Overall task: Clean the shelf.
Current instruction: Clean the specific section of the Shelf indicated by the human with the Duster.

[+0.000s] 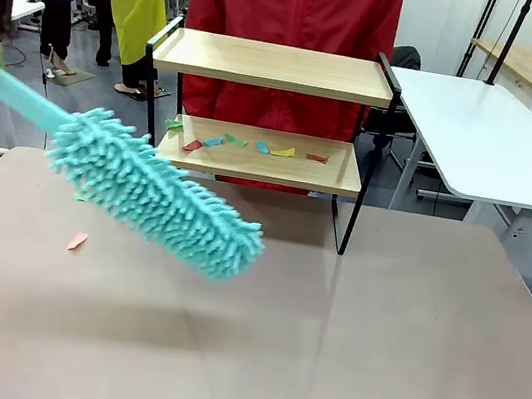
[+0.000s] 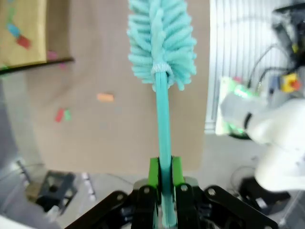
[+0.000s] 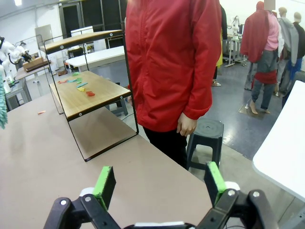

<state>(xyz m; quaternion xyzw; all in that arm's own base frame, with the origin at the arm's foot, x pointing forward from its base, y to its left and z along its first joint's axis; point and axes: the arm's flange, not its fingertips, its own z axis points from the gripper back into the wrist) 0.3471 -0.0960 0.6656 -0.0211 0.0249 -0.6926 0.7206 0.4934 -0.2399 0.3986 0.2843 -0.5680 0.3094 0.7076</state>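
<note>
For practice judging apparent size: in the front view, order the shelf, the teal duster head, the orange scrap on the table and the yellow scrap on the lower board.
1. shelf
2. duster head, though it is nearer the camera
3. orange scrap and yellow scrap: they look alike but lie at different depths, so unranked

My front feed is evenly bright from overhead room light: the matte brown tabletop point(image 1: 372, 358) carries a broad pale sheen and only a faint, soft-edged shadow beneath the turquoise fluffy microfibre duster point(image 1: 156, 192). My left wrist feed is the poorest, with the orange paper scrap point(image 2: 105, 97) and everything behind it out of focus. My right wrist feed is crisp, though a ceiling lamp point(image 3: 18, 2) glares in its top-left corner and the two-tier shelf of light wood and thin black metal point(image 3: 102, 95) leans with wide-angle distortion.
</note>
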